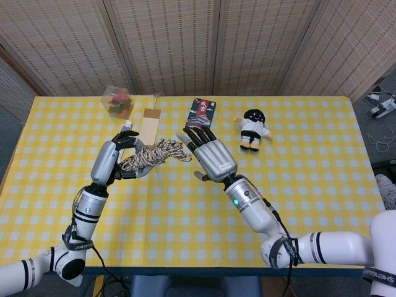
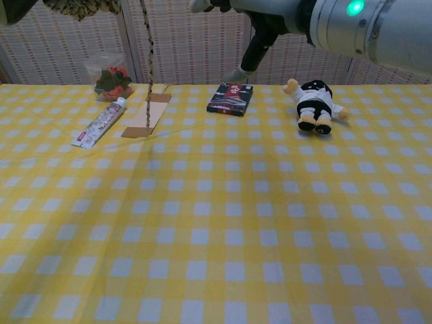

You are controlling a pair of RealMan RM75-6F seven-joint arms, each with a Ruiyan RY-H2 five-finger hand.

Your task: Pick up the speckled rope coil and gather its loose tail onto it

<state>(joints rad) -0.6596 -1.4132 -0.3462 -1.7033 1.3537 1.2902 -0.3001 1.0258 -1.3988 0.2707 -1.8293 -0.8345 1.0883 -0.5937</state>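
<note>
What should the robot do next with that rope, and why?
Probably bring the right hand back to catch the tail. The left hand holds the coil aloft, but the right hand is open and apart from it, and the tail hangs loose below.

The speckled rope coil point(image 1: 150, 155), tan flecked with dark, is sitting bundled in the left hand point(image 1: 115, 159), raised off the table. Its loose tail point(image 2: 148, 47) is hanging straight down beneath that hand.
</note>
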